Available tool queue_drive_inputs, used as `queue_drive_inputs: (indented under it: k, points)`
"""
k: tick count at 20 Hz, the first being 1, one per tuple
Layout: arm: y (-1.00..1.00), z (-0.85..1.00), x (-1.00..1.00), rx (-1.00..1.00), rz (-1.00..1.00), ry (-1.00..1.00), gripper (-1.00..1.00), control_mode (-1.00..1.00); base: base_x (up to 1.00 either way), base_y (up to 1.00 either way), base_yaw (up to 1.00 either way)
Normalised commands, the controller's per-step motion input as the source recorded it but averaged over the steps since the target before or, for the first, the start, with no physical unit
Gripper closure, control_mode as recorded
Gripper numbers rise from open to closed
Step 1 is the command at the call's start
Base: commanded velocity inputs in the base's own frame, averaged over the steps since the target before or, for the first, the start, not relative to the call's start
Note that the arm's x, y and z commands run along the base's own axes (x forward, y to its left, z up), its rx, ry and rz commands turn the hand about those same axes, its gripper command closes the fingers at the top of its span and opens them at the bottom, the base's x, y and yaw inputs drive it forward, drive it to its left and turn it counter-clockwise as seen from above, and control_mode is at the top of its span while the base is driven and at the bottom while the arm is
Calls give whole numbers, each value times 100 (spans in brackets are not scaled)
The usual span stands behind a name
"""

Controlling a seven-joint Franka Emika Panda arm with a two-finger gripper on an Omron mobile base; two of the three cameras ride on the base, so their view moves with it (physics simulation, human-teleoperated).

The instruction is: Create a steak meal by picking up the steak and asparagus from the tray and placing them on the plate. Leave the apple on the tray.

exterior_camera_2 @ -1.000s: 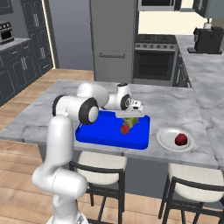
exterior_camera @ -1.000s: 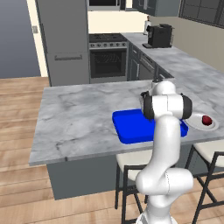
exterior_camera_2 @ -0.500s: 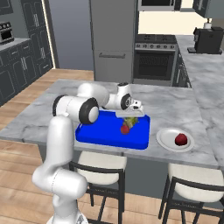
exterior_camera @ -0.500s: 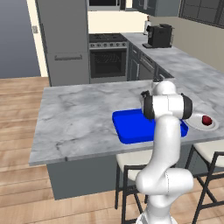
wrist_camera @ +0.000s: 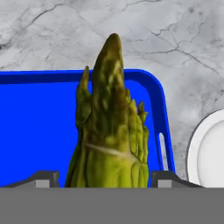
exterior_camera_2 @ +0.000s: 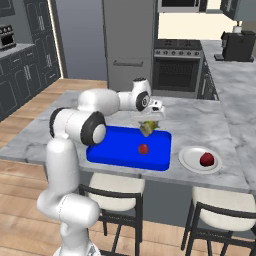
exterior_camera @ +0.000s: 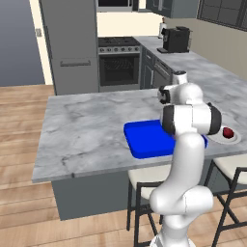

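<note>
My gripper is shut on the asparagus, an olive-green stalk bundle hanging just above the far right part of the blue tray. In the hand view the asparagus stands between the two fingertips, pointed end away from the hand, over the tray's corner. The round red apple lies on the tray. To the tray's right, the dark maroon steak rests on the white plate. From the left base side I see the tray, the plate and the steak.
The grey marble counter spreads around the tray and plate. Two stools stand under its near edge. A coffee machine sits on the far counter, with the oven and fridge behind.
The gripper with the asparagus in it has risen slightly over the tray. Apple, steak and plate have not moved.
</note>
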Motion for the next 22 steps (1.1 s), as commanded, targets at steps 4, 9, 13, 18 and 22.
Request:
queue_drive_inputs:
  k: [4,9,13,18,22]
  points:
    - [-47,33,-55,0,0,-6,100,-100,0,0,0]
    - [-92,2,-44,0,-5,0,100,-100,0,0,0]
    - [-94,0,-16,0,-8,0,100,-100,0,0,0]
    - [-82,0,0,0,-1,3,100,-100,0,0,0]
    - [-63,-6,0,0,0,4,100,-100,0,0,0]
